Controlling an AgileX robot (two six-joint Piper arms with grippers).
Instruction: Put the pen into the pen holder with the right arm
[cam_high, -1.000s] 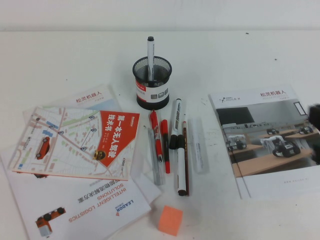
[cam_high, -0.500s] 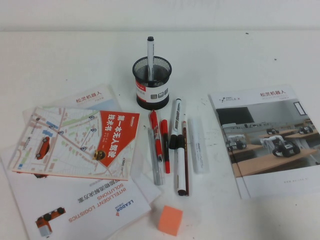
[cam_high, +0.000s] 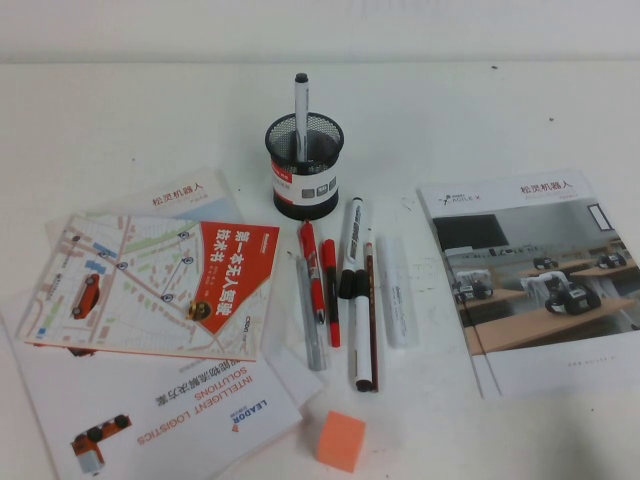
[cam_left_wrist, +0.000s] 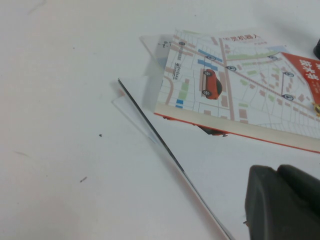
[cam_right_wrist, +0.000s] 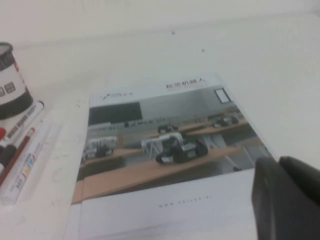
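Black wire-mesh pen holder (cam_high: 302, 167), glossy brochure (cam_high: 533, 277).

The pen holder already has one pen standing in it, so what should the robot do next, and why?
Probably swing the right gripper, now short of the brochure, toward the pen lying flat before the pen holder. The left gripper sits by the map booklet.

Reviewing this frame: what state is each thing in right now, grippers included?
pen: standing in the holder, black end up.
pen holder: upright on the table, holding that one pen.
black-capped marker: capped, lying flat beside the red pens.
brochure: closed, flat.
map booklet: closed, flat.
left gripper: near the map booklet.
right gripper: short of the brochure, away from the pens.
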